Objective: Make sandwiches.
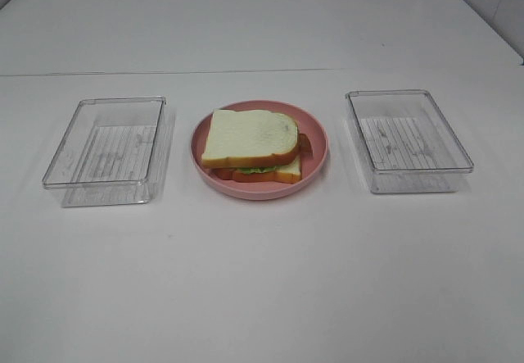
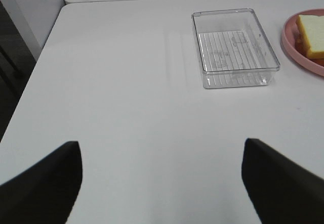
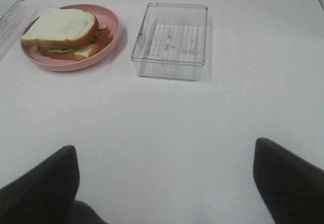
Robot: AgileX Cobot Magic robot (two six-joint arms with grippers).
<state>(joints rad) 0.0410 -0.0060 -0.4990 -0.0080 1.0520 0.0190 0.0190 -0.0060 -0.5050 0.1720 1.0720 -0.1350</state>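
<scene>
Both grippers, left gripper (image 2: 161,183) and right gripper (image 3: 167,183), spread wide and empty, well back from the pink plate (image 1: 315,129), where the sandwich (image 1: 250,144) sits fully stacked between two empty clear bins (image 1: 105,150) (image 1: 407,140); assembly looks done.

On the white tabletop (image 1: 262,281) a round pink plate (image 1: 315,162) sits in the middle, carrying the sandwich of two white bread slices (image 1: 250,138) stacked on it. A clear rectangular plastic tray (image 1: 105,146) lies to its left, and another clear plastic tray (image 1: 407,138) to its right, both apart from the plate.
</scene>
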